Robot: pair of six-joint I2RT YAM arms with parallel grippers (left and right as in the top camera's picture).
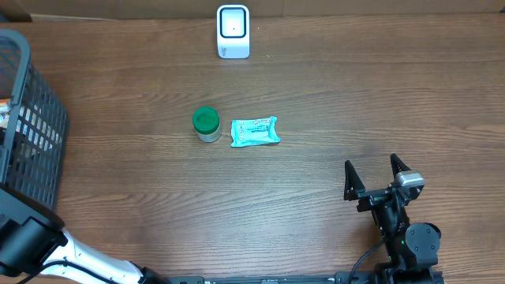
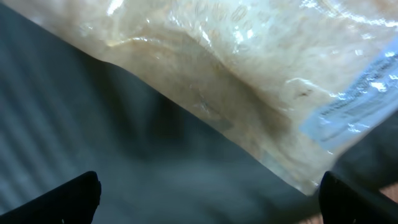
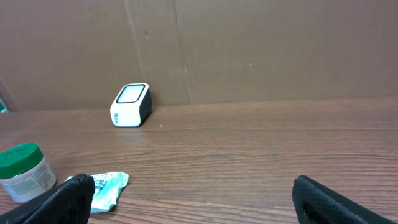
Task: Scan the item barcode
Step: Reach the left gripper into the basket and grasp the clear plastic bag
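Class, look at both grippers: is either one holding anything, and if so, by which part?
Nothing is held. The right gripper stands open and empty; the left gripper is open too, the clear plastic bag lying beyond its fingertips, ungripped.

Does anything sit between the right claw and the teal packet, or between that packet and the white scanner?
Nothing visible. Only bare table lies between the right claw and the teal packet, and from there to the white scanner. The green-lidded jar stands beyond the packet, off both lines.

Teal packet [image 1: 254,132] lies flat beside green-lidded jar [image 1: 207,124], white scanner [image 1: 233,31] beyond.
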